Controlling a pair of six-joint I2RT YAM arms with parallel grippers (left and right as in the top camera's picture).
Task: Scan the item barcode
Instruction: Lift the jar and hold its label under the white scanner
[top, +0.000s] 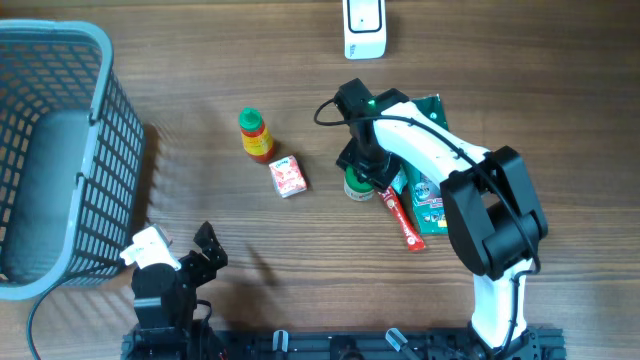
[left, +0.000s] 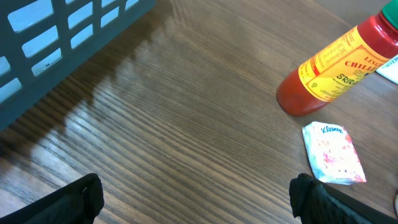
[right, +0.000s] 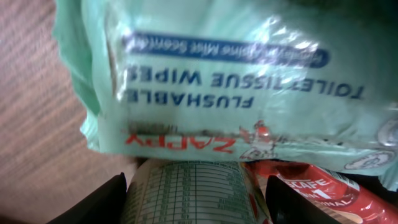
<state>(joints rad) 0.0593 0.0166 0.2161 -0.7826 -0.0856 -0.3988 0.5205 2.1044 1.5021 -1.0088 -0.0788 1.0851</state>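
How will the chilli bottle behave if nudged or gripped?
The chilli bottle seems to stand upright; being round, it would probably roll if knocked over. Its glossy label and plastic may slip in jaws. Rigid-looking, so unlikely to flop.

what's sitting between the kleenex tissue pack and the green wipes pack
A small green-lidded container, shown in the overhead view; the right wrist view shows the right fingers either side of it.
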